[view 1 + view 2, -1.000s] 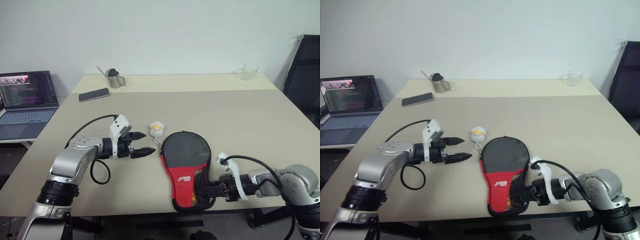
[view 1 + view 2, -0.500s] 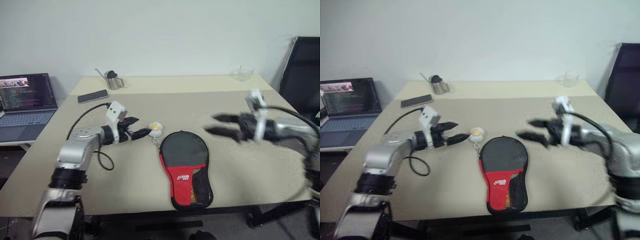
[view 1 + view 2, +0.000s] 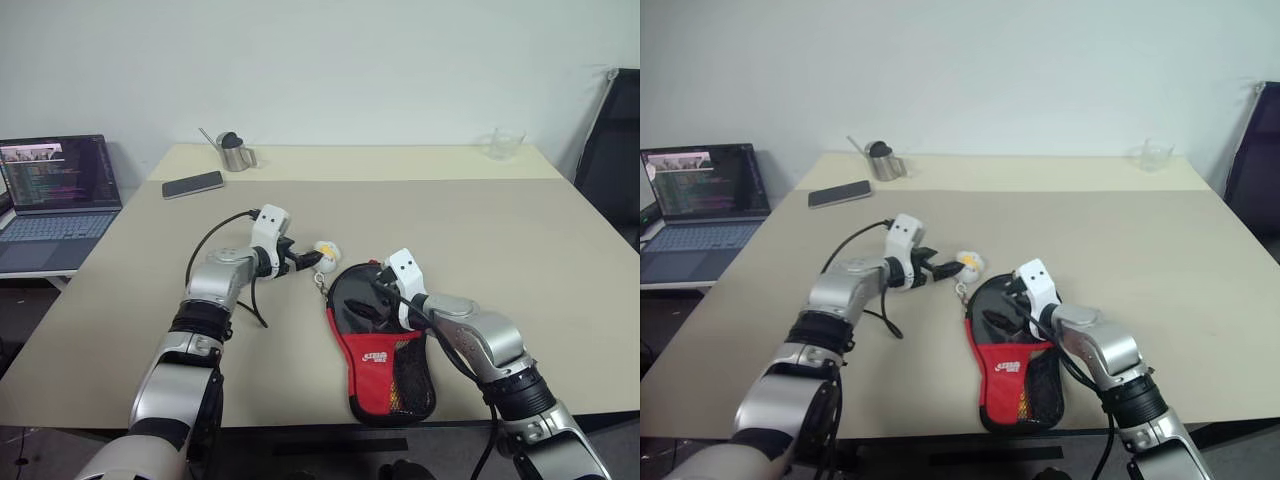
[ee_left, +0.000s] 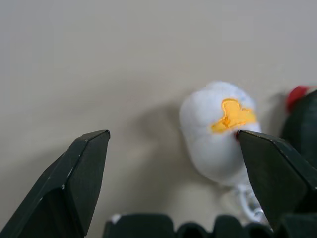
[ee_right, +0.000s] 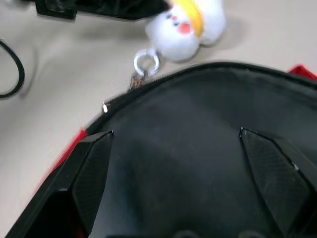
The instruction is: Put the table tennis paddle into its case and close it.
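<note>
- The case (image 3: 378, 340), a paddle-shaped soft pouch with a matte dark round head, red band and mesh panel, lies near the table's (image 3: 520, 250) front edge.
- Our right gripper (image 5: 178, 163) hovers spread wide over that dark fabric, grasping nothing.
- Our left gripper (image 4: 173, 163) is open, one finger touching the fluffy white charm (image 4: 218, 131) at the case's far-left edge.

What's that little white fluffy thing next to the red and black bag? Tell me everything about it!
The white fluffy toy is a small round plush charm with a yellow-orange patch on top and, in the right wrist view, tiny dark eyes and a pink cheek. It lies on the beige table, just off the round end of the case. A metal ring hangs from it, reaching to the case's edge. The open left gripper sits right at it, one finger beside it.
</note>
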`<state>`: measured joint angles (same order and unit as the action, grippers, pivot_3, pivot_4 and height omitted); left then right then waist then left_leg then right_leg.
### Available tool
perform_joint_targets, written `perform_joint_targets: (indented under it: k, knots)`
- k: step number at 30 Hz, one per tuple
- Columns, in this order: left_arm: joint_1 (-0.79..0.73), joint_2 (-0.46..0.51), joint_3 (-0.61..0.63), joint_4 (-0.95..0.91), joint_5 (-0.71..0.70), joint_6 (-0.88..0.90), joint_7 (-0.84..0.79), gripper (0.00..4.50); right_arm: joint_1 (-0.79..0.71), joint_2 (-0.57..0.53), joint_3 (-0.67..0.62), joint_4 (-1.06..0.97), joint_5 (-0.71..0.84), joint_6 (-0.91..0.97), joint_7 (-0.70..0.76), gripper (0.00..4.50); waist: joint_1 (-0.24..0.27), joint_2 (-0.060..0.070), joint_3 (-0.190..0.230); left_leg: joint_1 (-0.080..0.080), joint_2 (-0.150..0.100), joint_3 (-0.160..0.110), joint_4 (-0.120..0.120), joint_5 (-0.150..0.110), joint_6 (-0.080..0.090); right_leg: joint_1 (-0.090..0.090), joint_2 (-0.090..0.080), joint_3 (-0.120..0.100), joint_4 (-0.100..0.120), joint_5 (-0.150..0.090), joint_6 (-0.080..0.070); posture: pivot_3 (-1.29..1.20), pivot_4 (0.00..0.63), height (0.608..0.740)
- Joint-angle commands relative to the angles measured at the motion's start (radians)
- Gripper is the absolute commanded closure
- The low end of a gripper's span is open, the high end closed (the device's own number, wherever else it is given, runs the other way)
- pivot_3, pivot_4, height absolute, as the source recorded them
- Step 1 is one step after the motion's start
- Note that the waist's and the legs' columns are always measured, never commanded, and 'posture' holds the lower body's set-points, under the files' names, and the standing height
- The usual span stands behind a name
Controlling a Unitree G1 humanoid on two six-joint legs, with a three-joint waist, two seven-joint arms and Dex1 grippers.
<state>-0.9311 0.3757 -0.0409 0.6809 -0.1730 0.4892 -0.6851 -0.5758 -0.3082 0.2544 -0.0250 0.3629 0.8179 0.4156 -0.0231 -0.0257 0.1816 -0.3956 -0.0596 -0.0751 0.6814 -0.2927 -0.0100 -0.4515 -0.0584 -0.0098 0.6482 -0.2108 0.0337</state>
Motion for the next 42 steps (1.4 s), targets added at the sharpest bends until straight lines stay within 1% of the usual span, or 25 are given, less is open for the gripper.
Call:
perform_joint_targets:
  k: [1, 4, 8, 12, 13, 18, 22, 25, 27, 31, 35, 36, 37, 40, 42]
  knots:
    - [-0.023, -0.011, -0.006, 0.017, 0.021, -0.007, 0.006, 0.00, 0.035, 0.004, 0.022, 0.029, -0.019, 0.087, 0.007, 0.04, -0.002, 0.000, -0.001, 0.004, 0.000, 0.000, 0.000, 0.000, 0.000, 0.003, 0.000, 0.000, 0.000, 0.000, 0.000, 0.00, 0.150, 0.740]
    - [-0.017, -0.023, -0.006, 0.021, 0.027, -0.001, 0.013, 0.00, 0.043, 0.023, 0.010, 0.016, -0.011, 0.107, 0.012, 0.04, -0.005, -0.001, -0.002, 0.018, 0.001, 0.000, -0.002, -0.002, 0.004, 0.016, 0.002, 0.000, -0.001, 0.000, 0.000, 0.00, 0.150, 0.740]
    - [-0.005, -0.016, 0.025, -0.009, 0.005, 0.027, 0.014, 0.00, 0.044, 0.029, 0.008, 0.013, -0.024, 0.119, 0.015, 0.04, -0.005, -0.001, -0.003, 0.021, 0.001, -0.001, -0.002, -0.003, 0.004, 0.019, 0.003, 0.001, 0.002, 0.000, 0.000, 0.00, 0.150, 0.740]
    - [0.000, -0.021, 0.013, 0.003, 0.019, 0.021, 0.005, 0.00, 0.041, 0.037, 0.011, 0.014, -0.031, 0.129, 0.029, 0.04, -0.005, -0.001, -0.003, 0.029, 0.002, -0.001, -0.003, -0.003, 0.005, 0.028, 0.003, 0.000, 0.000, 0.000, 0.000, 0.00, 0.150, 0.740]
    - [-0.008, -0.033, 0.010, 0.027, 0.027, 0.022, 0.019, 0.00, 0.040, 0.040, 0.014, 0.015, -0.034, 0.129, 0.032, 0.04, -0.005, -0.001, -0.003, 0.031, 0.001, -0.001, -0.003, -0.003, 0.005, 0.030, 0.003, 0.000, -0.001, 0.000, 0.000, 0.00, 0.150, 0.740]
    - [-0.037, -0.089, 0.001, 0.163, 0.064, -0.006, 0.080, 0.00, 0.040, 0.048, 0.018, 0.016, -0.041, 0.132, 0.039, 0.04, -0.005, -0.002, -0.004, 0.032, 0.001, -0.002, -0.003, -0.003, 0.005, 0.031, 0.003, 0.000, 0.000, 0.000, 0.000, 0.00, 0.150, 0.740]
    - [-0.078, -0.134, 0.010, 0.293, 0.089, -0.100, 0.107, 0.00, 0.042, 0.051, 0.025, 0.017, -0.047, 0.136, 0.050, 0.04, -0.004, -0.002, -0.012, 0.032, 0.001, -0.002, -0.003, -0.003, 0.005, 0.031, 0.003, -0.001, 0.000, 0.000, 0.000, 0.00, 0.150, 0.740]
    - [-0.115, -0.145, 0.021, 0.348, 0.098, -0.150, 0.127, 0.62, 0.041, 0.050, 0.028, 0.018, -0.055, 0.135, 0.060, 0.00, -0.004, -0.002, -0.014, 0.033, 0.001, -0.002, -0.003, -0.003, 0.005, 0.032, 0.003, -0.001, 0.000, 0.000, 0.001, 0.00, 0.150, 0.740]
    - [-0.136, -0.150, 0.023, 0.375, 0.103, -0.173, 0.141, 1.25, 0.041, 0.050, 0.027, 0.020, -0.060, 0.135, 0.064, 0.00, -0.004, -0.002, -0.014, 0.032, 0.001, -0.002, -0.002, -0.003, 0.005, 0.032, 0.003, -0.001, 0.000, 0.000, 0.001, 0.00, 0.150, 0.740]
    - [-0.169, -0.160, 0.018, 0.415, 0.122, -0.215, 0.163, 2.78, 0.045, 0.053, 0.028, 0.015, -0.068, 0.140, 0.072, 0.00, -0.004, -0.002, -0.014, 0.032, 0.001, -0.002, -0.003, -0.003, 0.005, 0.031, 0.003, -0.001, 0.000, 0.000, 0.001, 0.00, 0.150, 0.740]
    - [-0.200, -0.172, -0.009, 0.451, 0.165, -0.268, 0.176, 4.09, 0.047, 0.055, 0.035, 0.007, -0.068, 0.148, 0.083, 0.00, -0.004, -0.002, -0.014, 0.032, 0.001, -0.002, -0.003, -0.003, 0.004, 0.031, 0.003, -0.001, -0.001, 0.000, 0.001, 0.00, 0.150, 0.740]
    - [-0.211, -0.175, -0.021, 0.463, 0.184, -0.288, 0.179, 4.30, 0.047, 0.054, 0.037, 0.007, -0.068, 0.149, 0.087, 0.00, -0.004, -0.002, -0.014, 0.032, 0.001, -0.002, -0.003, -0.003, 0.004, 0.031, 0.003, -0.001, -0.001, 0.000, 0.001, 0.00, 0.150, 0.740]
    - [-0.223, -0.179, -0.034, 0.478, 0.203, -0.308, 0.185, 4.39, 0.046, 0.053, 0.040, 0.006, -0.068, 0.151, 0.090, 0.00, -0.004, -0.002, -0.014, 0.032, 0.001, -0.002, -0.003, -0.003, 0.004, 0.031, 0.003, -0.001, -0.001, 0.000, 0.001, 0.00, 0.150, 0.740]
    - [-0.259, -0.196, -0.021, 0.523, 0.205, -0.332, 0.188, 4.39, 0.046, 0.050, 0.044, 0.000, -0.068, 0.159, 0.100, 0.00, -0.004, -0.002, -0.014, 0.032, 0.001, -0.002, -0.003, -0.003, 0.005, 0.031, 0.003, -0.001, -0.001, 0.000, 0.001, 0.00, 0.150, 0.740]
    - [-0.291, -0.222, -0.028, 0.572, 0.231, -0.356, 0.247, 4.39, 0.063, 0.040, 0.068, -0.048, -0.052, 0.169, 0.132, 0.00, -0.004, -0.002, -0.014, 0.032, 0.001, -0.002, -0.003, -0.003, 0.005, 0.031, 0.003, -0.001, -0.001, 0.000, 0.001, 0.00, 0.150, 0.740]
